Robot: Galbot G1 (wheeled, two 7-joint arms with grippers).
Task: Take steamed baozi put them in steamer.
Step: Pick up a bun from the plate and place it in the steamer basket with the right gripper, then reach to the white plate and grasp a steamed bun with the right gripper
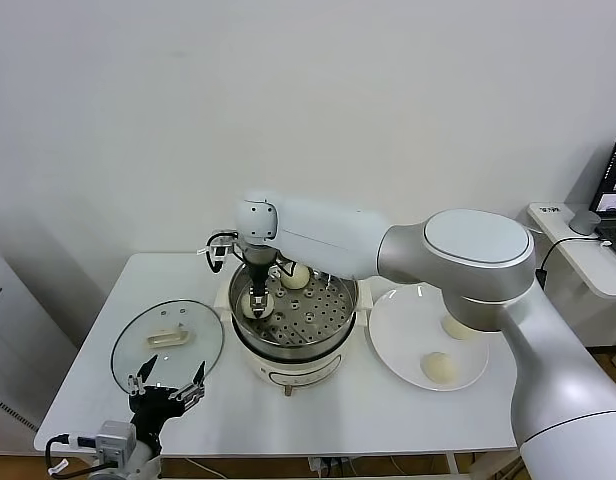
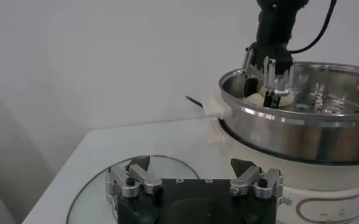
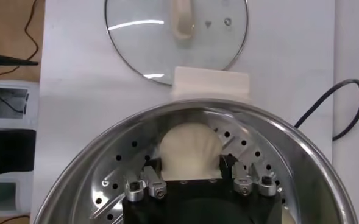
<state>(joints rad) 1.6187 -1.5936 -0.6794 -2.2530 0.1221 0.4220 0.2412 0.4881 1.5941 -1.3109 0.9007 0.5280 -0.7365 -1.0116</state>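
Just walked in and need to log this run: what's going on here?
The right gripper is down inside the steamer, its fingers straddling a baozi on the perforated tray, apparently setting it down. Another bun already sits in the steamer, and two more wait on the white plate. The left gripper idles open near the glass lid.
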